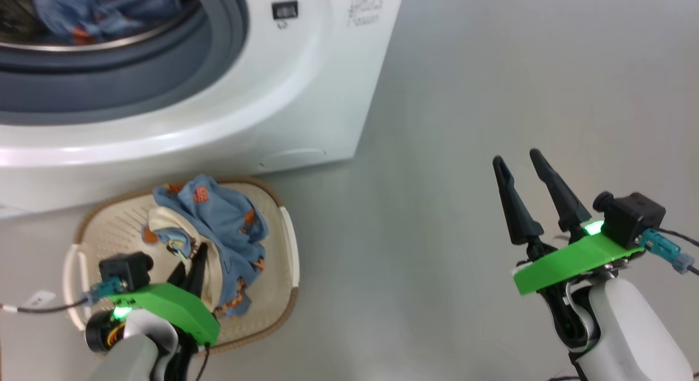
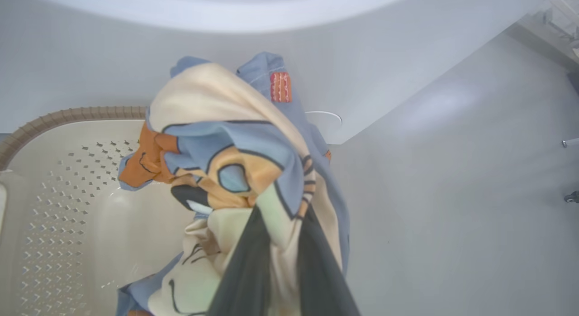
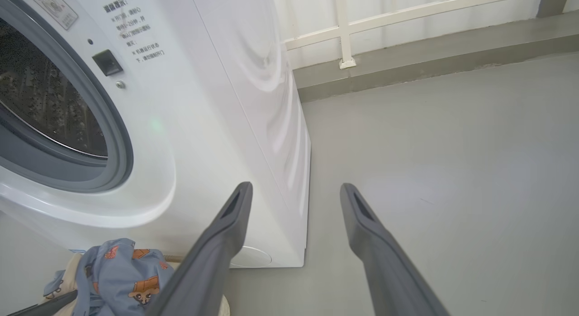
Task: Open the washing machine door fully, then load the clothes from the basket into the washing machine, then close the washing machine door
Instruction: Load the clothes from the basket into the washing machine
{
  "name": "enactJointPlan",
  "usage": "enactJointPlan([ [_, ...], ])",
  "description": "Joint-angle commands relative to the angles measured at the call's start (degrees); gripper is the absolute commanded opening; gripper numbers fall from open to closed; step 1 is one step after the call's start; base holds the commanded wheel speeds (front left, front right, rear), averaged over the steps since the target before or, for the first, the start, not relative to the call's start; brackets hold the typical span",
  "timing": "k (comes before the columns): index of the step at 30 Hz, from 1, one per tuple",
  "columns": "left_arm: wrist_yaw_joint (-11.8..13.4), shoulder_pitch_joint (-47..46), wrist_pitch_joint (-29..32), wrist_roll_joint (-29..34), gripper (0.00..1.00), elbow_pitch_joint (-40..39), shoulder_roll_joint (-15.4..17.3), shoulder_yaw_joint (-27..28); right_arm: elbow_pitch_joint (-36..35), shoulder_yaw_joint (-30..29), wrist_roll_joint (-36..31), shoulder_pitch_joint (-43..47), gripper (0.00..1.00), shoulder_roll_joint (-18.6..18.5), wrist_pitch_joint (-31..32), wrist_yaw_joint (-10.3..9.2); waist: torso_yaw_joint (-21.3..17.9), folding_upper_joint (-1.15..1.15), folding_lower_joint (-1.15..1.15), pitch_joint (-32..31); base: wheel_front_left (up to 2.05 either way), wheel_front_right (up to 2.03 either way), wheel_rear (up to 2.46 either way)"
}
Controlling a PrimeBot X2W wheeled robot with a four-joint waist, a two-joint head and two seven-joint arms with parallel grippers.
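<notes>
Two tools show in the head view. The left tool [image 1: 197,255] is down in the basket [image 1: 289,244], its dark fingers drawn narrow and sunk into the clothes [image 1: 229,222], a blue printed piece heaped over a cream one. The basket sits on the floor [image 1: 437,206] just in front of the washing machine [image 1: 306,70], whose drum [image 1: 22,26] stands open with some blue fabric inside. The right tool [image 1: 516,157] hovers well apart over bare floor, spread wide and holding nothing. The heap's long axis runs from the washer side of the basket toward the robot.

In the left wrist view the fingers are pinched on a fold of cream and blue cloth, and the rest of the bundle bulges ahead of them toward the washer's white front. This load should be light, soft and limp (it will likely sag and trail once lifted). A bunched fold near the middle, catching both layers, looks like the best hold.

In the right wrist view that tool's fingers stand wide and empty, pointing past the washer's corner. The clothes lie at lower left, below the grey door seal [image 3: 118,148].
</notes>
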Motion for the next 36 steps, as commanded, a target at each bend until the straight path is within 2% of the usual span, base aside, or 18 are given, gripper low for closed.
enactJointPlan([
  [1,-0.1,1.0,-0.8,0.9,0.0,-1.5,1.2,2.3,-0.9,1.0,0.6,1.6,1.0,-0.5,-0.3,0.08,2.9,0.0,0.0,-5.5,0.0,0.0,0.0],
  [12,-0.1,11.1,-0.8,10.8,0.0,-15.8,-2.8,14.7,0.1,1.3,1.5,5.4,1.0,-2.1,-0.3,0.08,5.1,0.0,0.0,-13.4,0.0,0.0,0.0],
  [18,-0.1,14.6,-0.8,14.4,0.0,-23.0,-4.8,19.2,0.5,1.3,2.0,7.4,1.0,-2.1,-0.3,0.08,5.9,0.0,0.0,-16.2,0.0,0.0,0.0],
  [27,-0.1,18.1,-0.8,19.3,0.0,-31.6,-6.4,23.1,0.6,1.2,2.5,9.2,1.0,-3.1,-0.3,0.08,6.7,0.0,0.0,-20.1,0.0,0.0,0.0],
  [36,-0.1,19.0,-0.8,21.4,0.0,-33.8,-7.1,24.8,0.0,1.0,2.5,9.9,1.0,-3.7,-0.3,0.08,7.0,0.0,0.0,-20.6,0.0,0.0,0.0],
])
